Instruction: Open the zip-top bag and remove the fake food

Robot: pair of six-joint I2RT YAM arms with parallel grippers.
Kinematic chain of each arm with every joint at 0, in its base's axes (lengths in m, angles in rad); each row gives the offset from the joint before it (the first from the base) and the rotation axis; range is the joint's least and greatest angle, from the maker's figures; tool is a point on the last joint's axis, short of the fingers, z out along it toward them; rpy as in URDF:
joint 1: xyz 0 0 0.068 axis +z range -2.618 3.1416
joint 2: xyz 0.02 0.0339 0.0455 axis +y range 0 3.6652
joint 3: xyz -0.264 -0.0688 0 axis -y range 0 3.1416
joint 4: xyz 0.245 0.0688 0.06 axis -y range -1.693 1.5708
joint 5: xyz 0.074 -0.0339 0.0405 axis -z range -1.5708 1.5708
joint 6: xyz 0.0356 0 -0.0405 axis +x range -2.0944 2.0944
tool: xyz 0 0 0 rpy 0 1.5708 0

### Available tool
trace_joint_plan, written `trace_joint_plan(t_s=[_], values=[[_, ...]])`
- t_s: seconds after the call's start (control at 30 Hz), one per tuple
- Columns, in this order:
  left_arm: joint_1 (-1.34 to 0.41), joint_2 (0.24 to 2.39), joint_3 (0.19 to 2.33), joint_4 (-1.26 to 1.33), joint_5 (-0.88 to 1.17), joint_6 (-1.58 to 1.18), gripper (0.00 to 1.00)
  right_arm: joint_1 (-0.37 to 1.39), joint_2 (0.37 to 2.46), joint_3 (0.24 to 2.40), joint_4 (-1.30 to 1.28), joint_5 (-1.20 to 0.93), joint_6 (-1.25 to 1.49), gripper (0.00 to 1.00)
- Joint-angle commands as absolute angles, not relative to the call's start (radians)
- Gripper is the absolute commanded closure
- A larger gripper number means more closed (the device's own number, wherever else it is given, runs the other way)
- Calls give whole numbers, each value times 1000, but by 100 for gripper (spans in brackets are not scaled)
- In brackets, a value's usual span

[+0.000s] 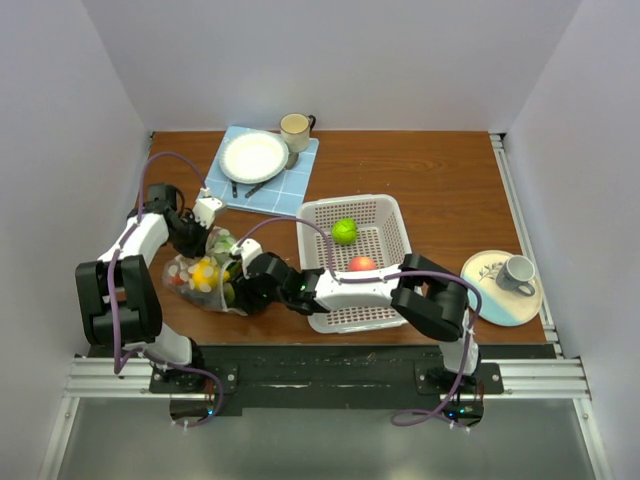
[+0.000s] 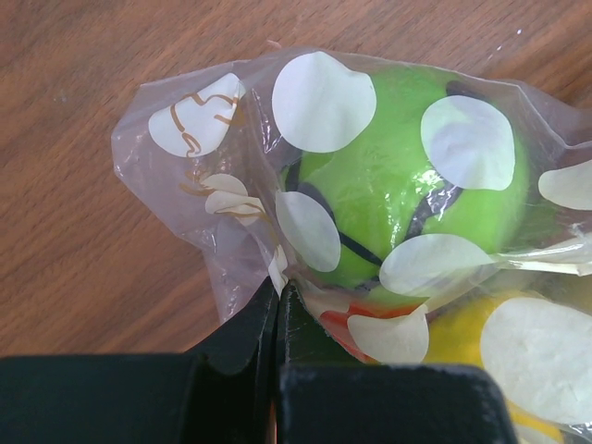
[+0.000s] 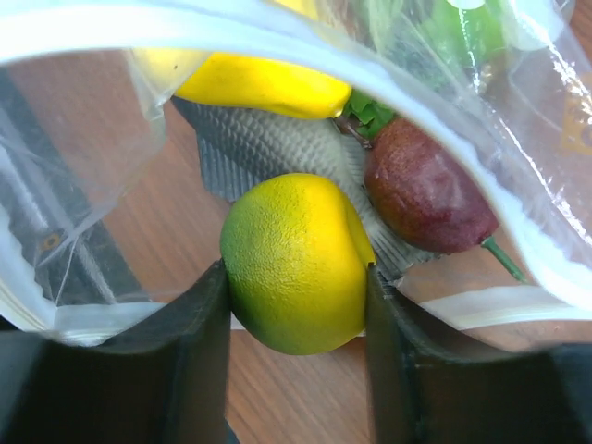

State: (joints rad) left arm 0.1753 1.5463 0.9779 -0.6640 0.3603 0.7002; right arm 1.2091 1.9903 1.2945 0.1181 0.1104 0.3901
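The clear polka-dot zip-top bag lies at the table's left, its mouth open toward the right arm. My left gripper is shut on a fold of the bag, with a bright green fake fruit pressing against the plastic just beyond. My right gripper reaches into the bag's mouth, and its fingers touch both sides of a yellow-green citrus fruit. Beside that fruit sit a dark maroon piece and a yellow piece. From above, the right gripper is at the bag's right end.
A white perforated basket in the middle holds a green fruit and a red one. At the back left are a blue mat with a white plate and a mug. A saucer with a cup sits right.
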Motion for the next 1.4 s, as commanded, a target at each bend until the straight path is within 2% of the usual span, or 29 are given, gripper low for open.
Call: trace_joint_plan(t_s=[0.0, 0.3, 0.4, 0.53, 0.6, 0.67, 0.7, 0.73, 0.8, 0.83, 1.03, 1.13, 1.17, 1.2, 1.23, 1.3, 1.37], values=[[172, 1520, 994, -660, 368, 709, 100, 1210, 1836, 1264, 78, 166, 344, 81], [172, 1542, 996, -647, 371, 704, 100, 1189, 1420, 1031, 3, 424, 302, 83], [173, 1543, 1012, -661, 380, 696, 100, 1129, 1332, 948, -26, 489, 322, 83], [158, 1531, 1031, -675, 380, 675, 100, 997, 1325, 899, -80, 560, 379, 99], [138, 1520, 1022, -666, 357, 655, 100, 986, 1350, 907, -104, 580, 376, 99], [115, 1506, 1008, -657, 342, 634, 100, 986, 1406, 942, -129, 581, 364, 79], [109, 1502, 1003, -654, 342, 629, 100, 986, 1423, 957, -139, 584, 365, 63], [101, 1496, 1002, -650, 342, 626, 100, 986, 1440, 971, -149, 586, 362, 38], [83, 1488, 999, -655, 342, 614, 100, 986, 1468, 999, -155, 577, 359, 17], [78, 1480, 999, -657, 342, 612, 100, 986, 1465, 1000, -147, 568, 360, 1], [63, 1448, 1026, -686, 350, 607, 100, 985, 1352, 927, -5, 451, 489, 1], [61, 1445, 1043, -692, 353, 609, 100, 1002, 1356, 890, 113, 232, 441, 1], [61, 1448, 1048, -693, 353, 609, 100, 1031, 1368, 909, 118, 216, 416, 2], [61, 1457, 1048, -689, 351, 606, 100, 1079, 1412, 935, 95, 326, 381, 18], [61, 1462, 1048, -687, 350, 606, 100, 1197, 1445, 971, 63, 394, 298, 29], [61, 1474, 1040, -678, 350, 601, 100, 1273, 1546, 1064, 9, 436, 256, 48], [63, 1477, 1029, -667, 347, 600, 100, 1342, 1606, 1109, 23, 431, 236, 49]])
